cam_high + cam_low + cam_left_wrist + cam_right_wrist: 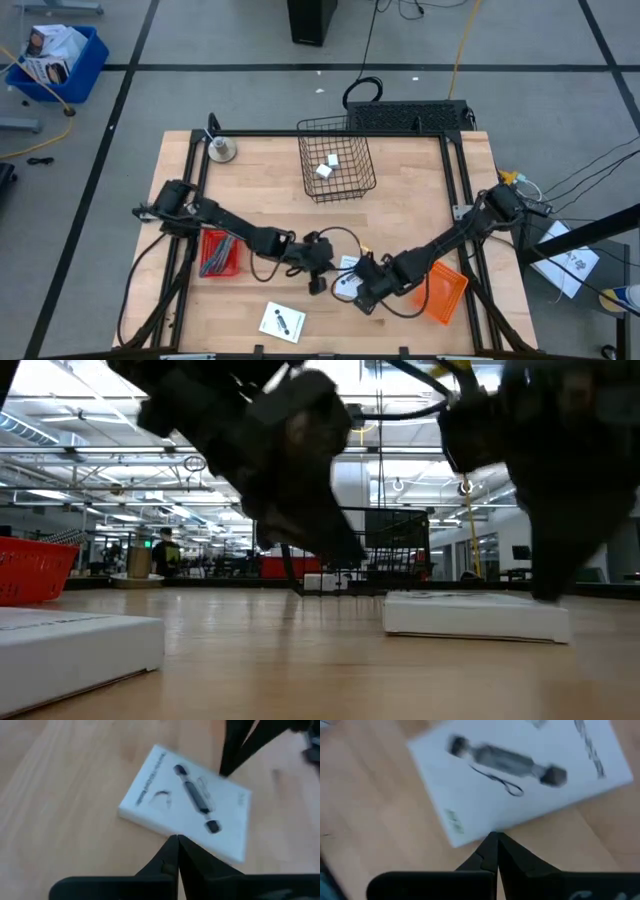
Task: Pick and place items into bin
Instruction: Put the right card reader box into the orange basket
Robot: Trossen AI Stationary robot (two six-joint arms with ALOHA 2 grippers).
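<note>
Near white card (282,322) lies alone, print unreadable; second card (187,815) sits between left tool (176,841) and right tool (496,840), both pinched together, empty.

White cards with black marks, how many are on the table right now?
2. One white card lies near the table's front edge, left of centre. The other card sits mid-table, partly covered by the right gripper. More could be hidden under the arms.

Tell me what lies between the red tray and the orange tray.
In the high view, both pincers lie between the red tray and orange tray: left pincer, right pincer, and a white card.
</note>
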